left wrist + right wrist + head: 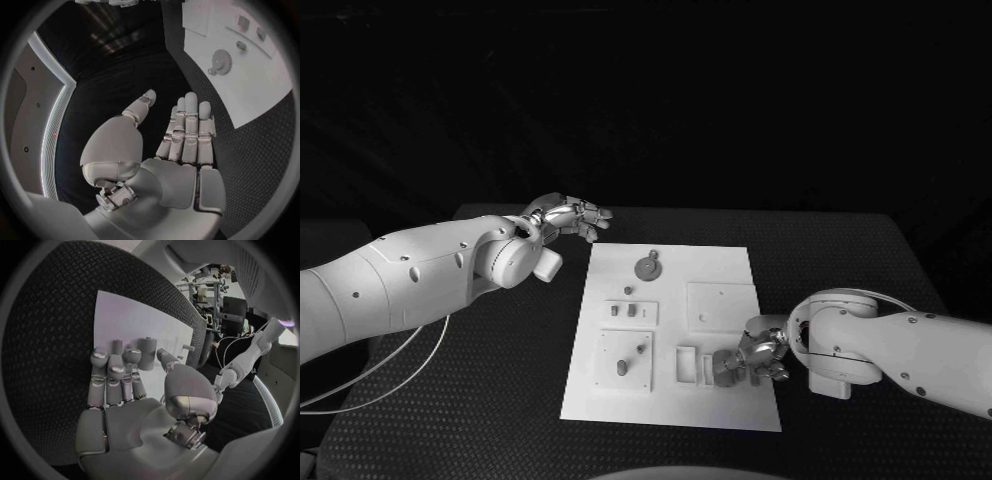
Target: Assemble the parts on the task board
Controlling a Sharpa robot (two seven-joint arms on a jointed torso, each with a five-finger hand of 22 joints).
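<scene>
R hand [759,357] reaching for part [726,362]

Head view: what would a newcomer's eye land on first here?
The white task board in the middle of the black table, dotted with small parts. Next, the right robot hand low over the board's near right corner, and the left robot hand, holding nothing, off its far left corner.

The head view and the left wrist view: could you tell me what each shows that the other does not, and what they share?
Head view alone: the right hand low over the near right part of the task board, and the square plates near it. Left wrist view alone: the palm side of the left hand, fingers straight and apart, holding nothing. Both: the board, the left hand off its far left corner, and the round part at the far end.
</scene>
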